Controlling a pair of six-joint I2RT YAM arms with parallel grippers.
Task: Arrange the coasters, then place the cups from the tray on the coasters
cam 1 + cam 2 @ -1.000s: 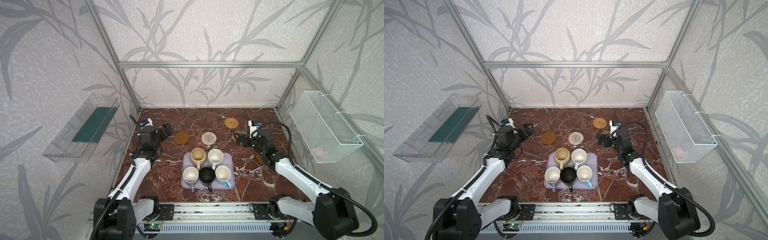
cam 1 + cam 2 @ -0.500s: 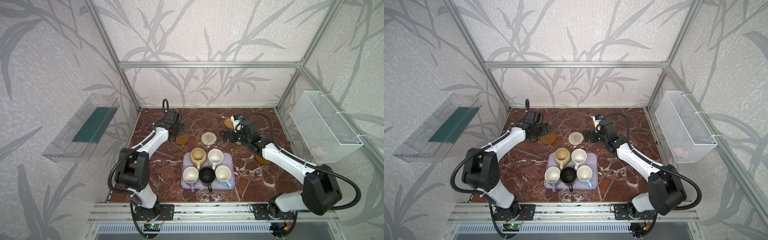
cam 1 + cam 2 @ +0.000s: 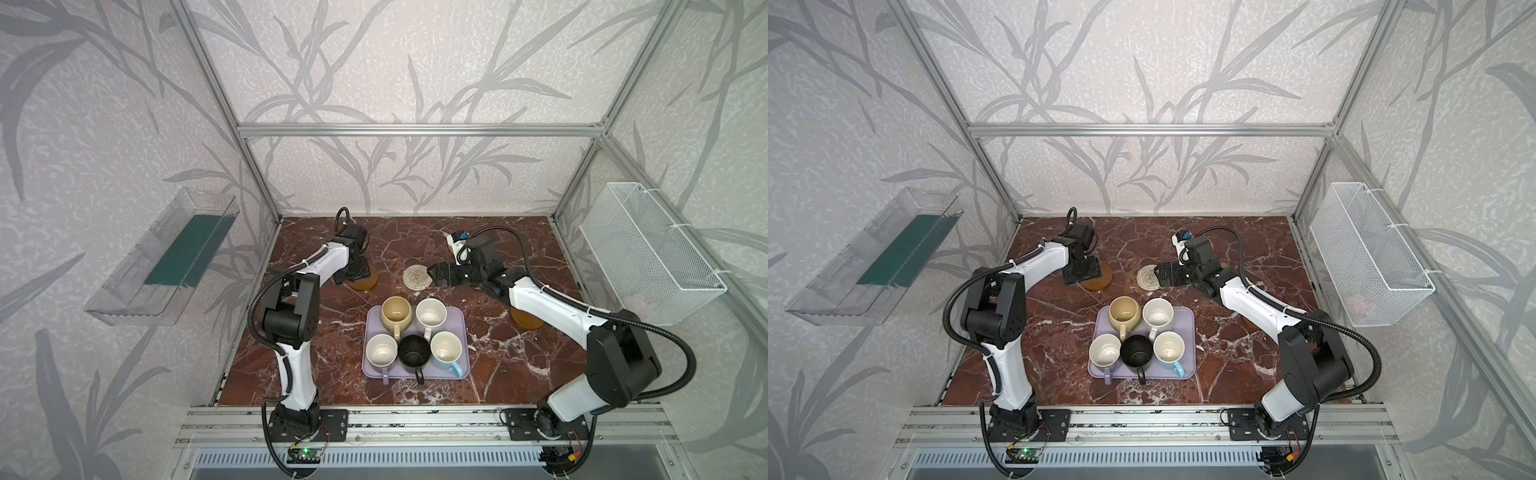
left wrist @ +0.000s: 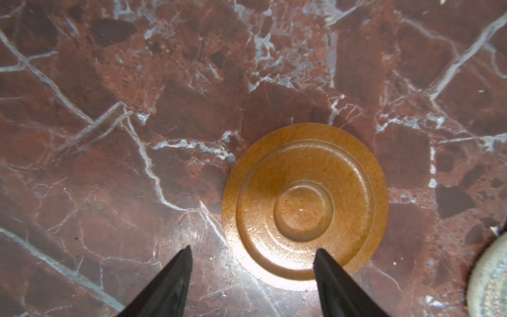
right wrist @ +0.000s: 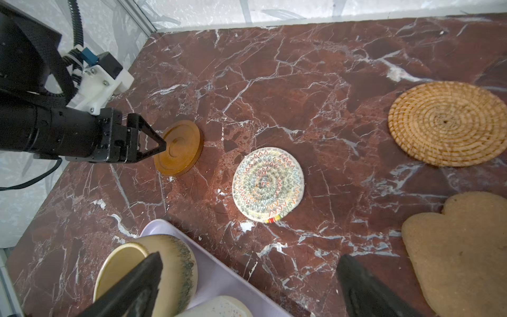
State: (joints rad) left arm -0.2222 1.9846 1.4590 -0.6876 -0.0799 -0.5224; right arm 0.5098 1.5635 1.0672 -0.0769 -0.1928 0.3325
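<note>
Your left gripper point(image 4: 252, 258) stands released, jaws straddling the rim of an amber disc point(image 4: 304, 211) on the marble table point(image 4: 137, 109). Your right gripper point(image 5: 251, 259) is spread, holding nothing, near the woven coaster point(image 5: 268, 184). The tray point(image 3: 458, 320) carries all five cups point(image 3: 413, 353), upright.

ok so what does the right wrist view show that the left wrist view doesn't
Only the right wrist view: the rattan coaster, paw-shaped coaster, lilac tray and beige mug. Only the left wrist view: the left gripper from behind, open, one fingertip over the amber disc, one beside it. Both: that gripper, the disc and the woven coaster.
</note>
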